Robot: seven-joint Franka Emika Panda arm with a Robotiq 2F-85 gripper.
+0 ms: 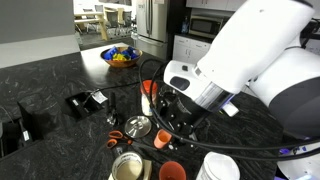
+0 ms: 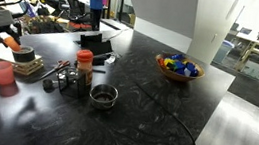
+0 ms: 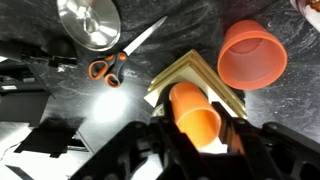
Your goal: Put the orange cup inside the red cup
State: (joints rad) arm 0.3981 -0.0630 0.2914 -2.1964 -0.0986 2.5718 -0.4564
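My gripper [image 3: 195, 135] is shut on the orange cup [image 3: 190, 112], which lies tilted between the fingers with its opening toward the wrist camera. It hangs above a stack of tan blocks [image 3: 215, 80]. The red cup [image 3: 253, 55] stands apart from it on the dark counter. In both exterior views the orange cup [image 1: 160, 141] [image 2: 11, 42] sits at the fingertips, and the red cup [image 1: 172, 171] [image 2: 4, 71] stands close by, below and beside the gripper [image 1: 163, 128].
Orange-handled scissors [image 3: 110, 68] and a small metal bowl [image 3: 88, 20] [image 1: 138, 126] lie nearby. A roll of tape, a large white-lidded tub [image 1: 218, 168], a red-capped bottle [image 2: 83, 64] and a bowl of colourful blocks also stand on the counter.
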